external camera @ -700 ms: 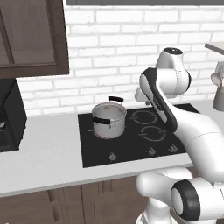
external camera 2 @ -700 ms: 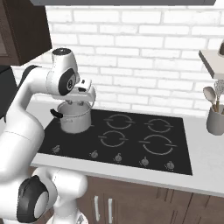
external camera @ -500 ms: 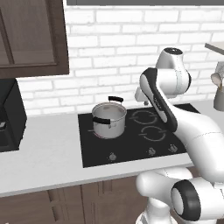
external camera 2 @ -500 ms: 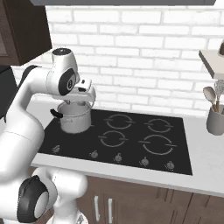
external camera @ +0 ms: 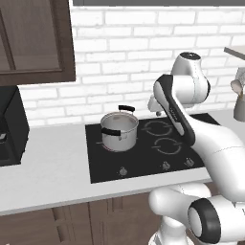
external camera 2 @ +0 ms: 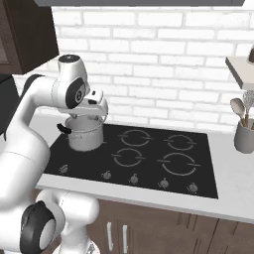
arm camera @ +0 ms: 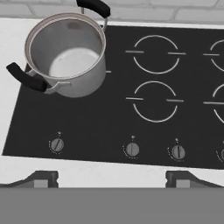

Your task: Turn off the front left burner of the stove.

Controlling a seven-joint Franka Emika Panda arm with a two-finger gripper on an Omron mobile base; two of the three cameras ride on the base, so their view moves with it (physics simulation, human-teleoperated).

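Observation:
The stove point(arm camera: 109, 118) is a black glass cooktop with grey ring markings point(arm camera: 155, 101) and a row of small silver knobs along its front; the leftmost knob point(arm camera: 57, 145) lies below a steel pot point(arm camera: 65, 52). The pot stands on the stove's left side, over a burner, of which a faint reddish rim point(external camera: 108, 145) peeks out at the pot's base. My gripper point(arm camera: 112, 179) hangs open above the stove, looking down, with nothing between its fingertips point(arm camera: 41, 178). From the left base view the gripper point(external camera 2: 89, 114) hovers to the right of the pot point(external camera 2: 85, 133).
A black boxy appliance point(external camera: 8, 125) stands on the counter left of the stove point(external camera: 148, 153). A grey utensil holder point(external camera 2: 244, 135) sits at the right, under a shelf point(external camera 2: 240, 65). A dark wall cabinet point(external camera: 33, 40) hangs at the upper left. White brick wall behind.

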